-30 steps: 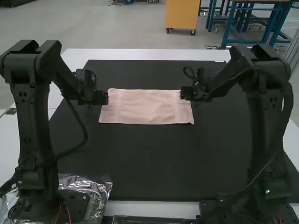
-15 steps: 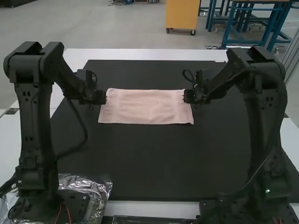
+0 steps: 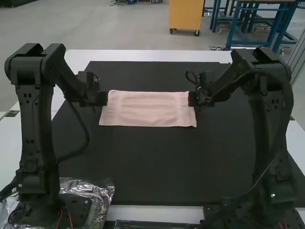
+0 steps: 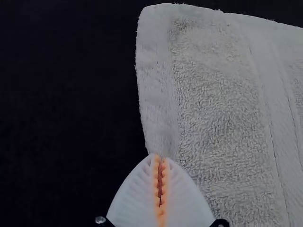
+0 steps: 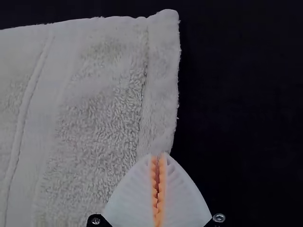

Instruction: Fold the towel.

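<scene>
One worktop [image 3: 143,55] bears one black mat [image 3: 152,164]. Two arms [image 3: 35,129] [image 3: 267,129] flank one towel [image 3: 150,109], flat on its far half, its side edges grasped by the left end effector [image 4: 161,157] and right end effector [image 5: 159,156], two altogether. For a square fold, lift both edges evenly, cloth lightly taut.

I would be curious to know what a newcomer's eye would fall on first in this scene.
Probably the pale pink towel, lying as a wide, flat rectangle on the far half of the black mat. Next would come the two grippers facing each other across it, the left pinching its left edge and the right its right edge.
</scene>
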